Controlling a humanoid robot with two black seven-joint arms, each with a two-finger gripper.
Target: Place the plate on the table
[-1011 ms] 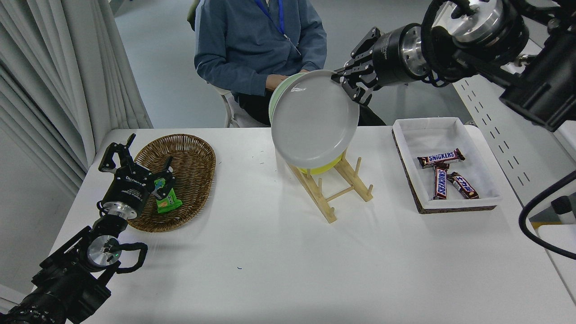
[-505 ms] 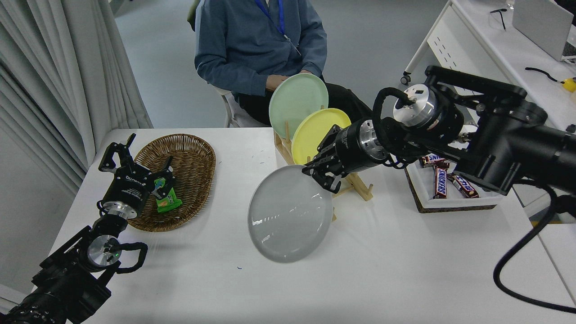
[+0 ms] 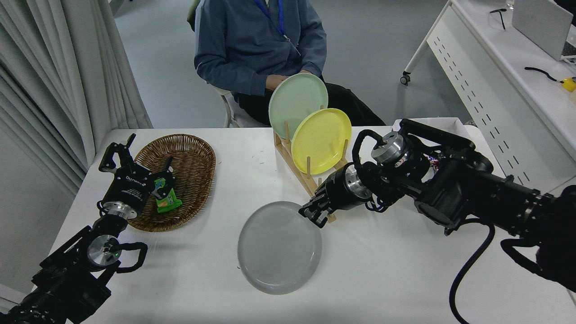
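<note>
Plate, light grey, being lowered above table, rim pinched by right gripper at its upper right edge (left gripper parked by basket, spread wide).

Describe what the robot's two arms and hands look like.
Both arms are black with silver metal wrist rings. The left hand has white lettering on its black body and a looped black cable nearby. The right hand is black too, with thick black cables looping around its arm.
</note>
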